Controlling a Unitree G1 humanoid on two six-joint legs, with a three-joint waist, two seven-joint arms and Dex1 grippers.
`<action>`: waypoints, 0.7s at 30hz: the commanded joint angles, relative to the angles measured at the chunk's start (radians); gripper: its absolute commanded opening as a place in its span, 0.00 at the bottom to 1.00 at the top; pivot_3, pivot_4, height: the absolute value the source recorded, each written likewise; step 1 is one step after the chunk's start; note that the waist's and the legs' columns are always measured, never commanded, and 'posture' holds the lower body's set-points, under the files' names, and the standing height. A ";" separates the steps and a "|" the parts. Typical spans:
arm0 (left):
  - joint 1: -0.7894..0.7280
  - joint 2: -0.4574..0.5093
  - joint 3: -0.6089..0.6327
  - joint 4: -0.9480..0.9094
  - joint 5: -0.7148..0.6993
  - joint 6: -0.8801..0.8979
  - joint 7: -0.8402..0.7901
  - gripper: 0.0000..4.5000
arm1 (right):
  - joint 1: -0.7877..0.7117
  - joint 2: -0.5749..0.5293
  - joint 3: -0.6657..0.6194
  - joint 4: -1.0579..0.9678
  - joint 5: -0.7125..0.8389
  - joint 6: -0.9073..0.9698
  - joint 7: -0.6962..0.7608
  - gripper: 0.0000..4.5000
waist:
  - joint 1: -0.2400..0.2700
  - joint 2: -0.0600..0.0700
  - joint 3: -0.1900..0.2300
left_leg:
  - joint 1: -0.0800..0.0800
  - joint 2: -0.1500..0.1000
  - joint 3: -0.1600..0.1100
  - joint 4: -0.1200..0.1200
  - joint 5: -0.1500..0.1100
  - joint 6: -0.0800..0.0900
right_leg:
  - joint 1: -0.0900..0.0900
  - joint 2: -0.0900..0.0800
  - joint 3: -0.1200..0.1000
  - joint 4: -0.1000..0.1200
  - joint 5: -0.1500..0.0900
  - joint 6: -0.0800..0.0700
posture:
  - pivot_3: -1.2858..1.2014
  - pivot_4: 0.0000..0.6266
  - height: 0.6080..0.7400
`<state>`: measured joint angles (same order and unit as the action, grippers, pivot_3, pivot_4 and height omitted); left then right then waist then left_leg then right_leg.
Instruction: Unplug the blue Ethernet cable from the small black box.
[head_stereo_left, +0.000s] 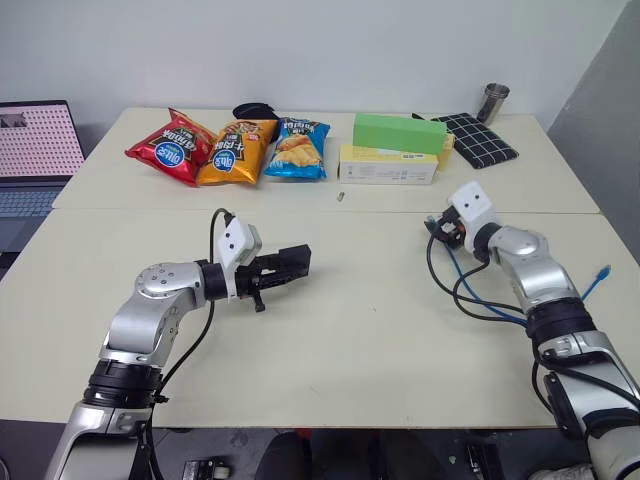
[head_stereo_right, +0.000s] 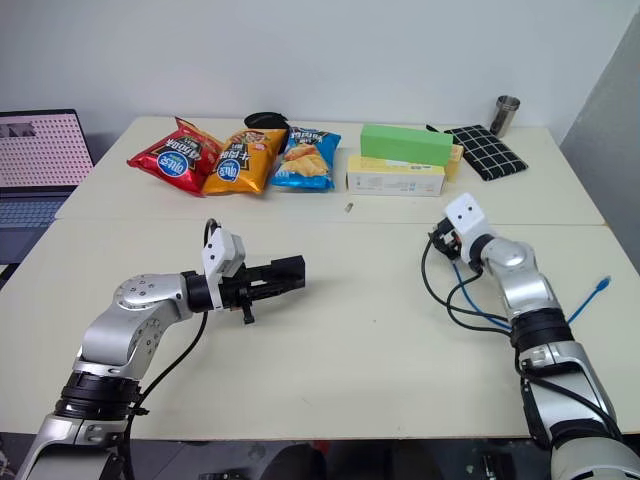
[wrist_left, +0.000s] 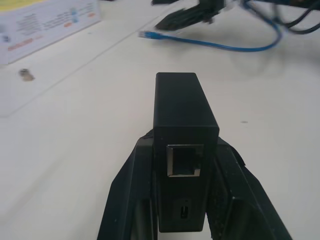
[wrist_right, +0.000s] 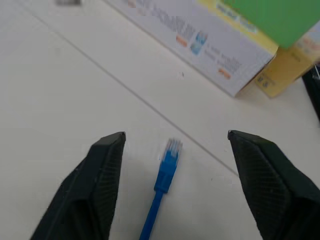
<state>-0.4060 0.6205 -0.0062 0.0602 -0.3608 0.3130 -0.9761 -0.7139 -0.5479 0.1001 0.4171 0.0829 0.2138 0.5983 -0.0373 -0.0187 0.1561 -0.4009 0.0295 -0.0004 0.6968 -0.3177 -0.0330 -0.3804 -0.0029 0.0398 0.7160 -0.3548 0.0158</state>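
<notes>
Left wrist view has the small black box (wrist_left: 184, 125) clenched in the left gripper (wrist_left: 185, 200), its port empty. Blue Ethernet cable (wrist_right: 162, 187) lies loose on the table (head_stereo_left: 380, 330), its plug between the spread fingers of the released right gripper (wrist_right: 175, 150), touching neither

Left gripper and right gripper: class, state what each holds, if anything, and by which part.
Left gripper clamps the small black box by its two sides at the port end. Right gripper is open, holding nothing.
</notes>
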 joint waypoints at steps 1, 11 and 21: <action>-0.032 -0.026 0.078 0.105 0.084 -0.112 0.171 0.18 | 0.089 -0.031 -0.050 -0.398 0.264 0.191 0.220 0.86 | 0.005 0.000 0.000 | 0.000 0.000 0.000 0.000 0.000 0.000 | 0.000 0.000 0.000 0.000 0.000 0.000 | 0.52 0.24 1.00; -0.103 -0.116 0.174 0.420 0.176 -0.376 0.445 0.18 | 0.114 -0.004 -0.039 -0.778 0.513 0.513 0.236 0.86 | 0.008 -0.002 -0.001 | 0.000 -0.001 -0.001 0.001 0.000 0.000 | 0.001 -0.001 -0.001 0.000 0.000 0.000 | 0.52 0.24 1.00; -0.072 -0.129 0.189 0.481 0.157 -0.397 0.446 0.62 | 0.131 -0.015 0.002 -0.791 0.468 0.528 0.220 0.88 | 0.007 -0.002 -0.001 | 0.000 -0.001 -0.001 0.001 0.000 0.000 | 0.000 -0.001 -0.002 0.000 0.000 0.000 | 0.52 0.24 1.00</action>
<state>-0.4938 0.4835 0.1618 0.5851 -0.1914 -0.0744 -0.5222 -0.5779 -0.5524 0.1032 -0.3326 0.5532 0.7470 0.8240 -0.0307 -0.0203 0.1552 -0.4012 0.0288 -0.0017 0.6976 -0.3177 -0.0329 -0.3803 -0.0040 0.0381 0.7160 -0.3548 0.0158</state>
